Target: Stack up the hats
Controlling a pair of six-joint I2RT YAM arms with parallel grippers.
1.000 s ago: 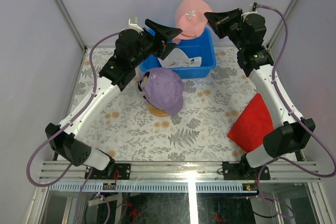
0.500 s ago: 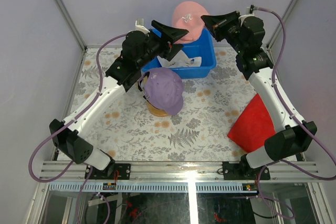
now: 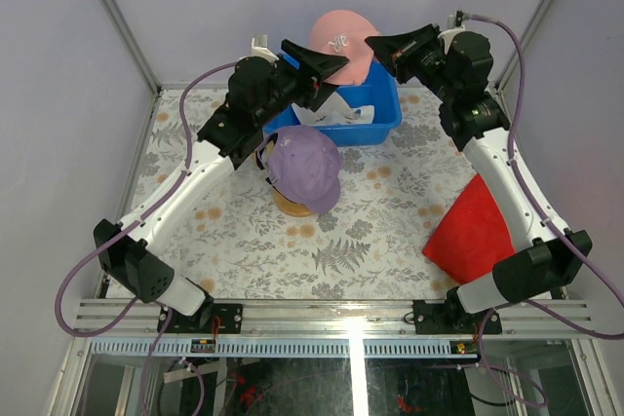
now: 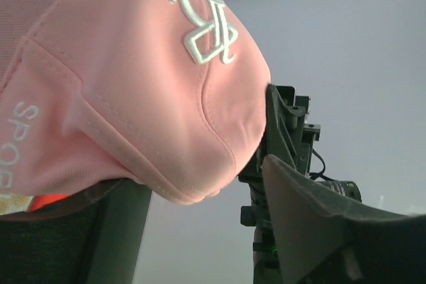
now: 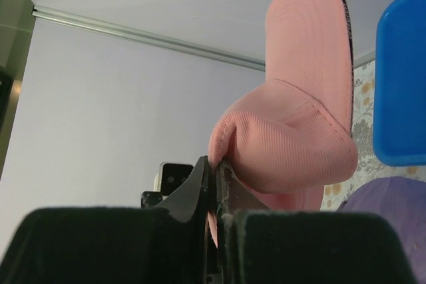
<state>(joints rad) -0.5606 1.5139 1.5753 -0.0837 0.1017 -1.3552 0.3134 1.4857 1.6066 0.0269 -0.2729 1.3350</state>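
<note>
A pink hat (image 3: 341, 41) with a white logo hangs in the air over the far edge of a blue bin (image 3: 382, 124). My right gripper (image 3: 374, 44) is shut on a fold of its fabric (image 5: 229, 141). My left gripper (image 3: 330, 65) stands open just left of the pink hat (image 4: 133, 84), whose lower edge hangs above the gap between the fingers (image 4: 313, 224) without being pinched. A lavender hat (image 3: 304, 170) tops a pile in the middle of the table, with a black edge (image 3: 262, 157) at its left and a tan edge (image 3: 292, 205) below. A white hat (image 3: 343, 115) lies in the bin.
A flat red cloth (image 3: 473, 226) lies at the right side of the floral table cover (image 3: 370, 241). Both arms reach over the bin at the back. Grey walls and metal frame rails close in the table on three sides.
The right gripper has carried the pink hat to the left. The left gripper has swung right toward it and narrowed slightly.
</note>
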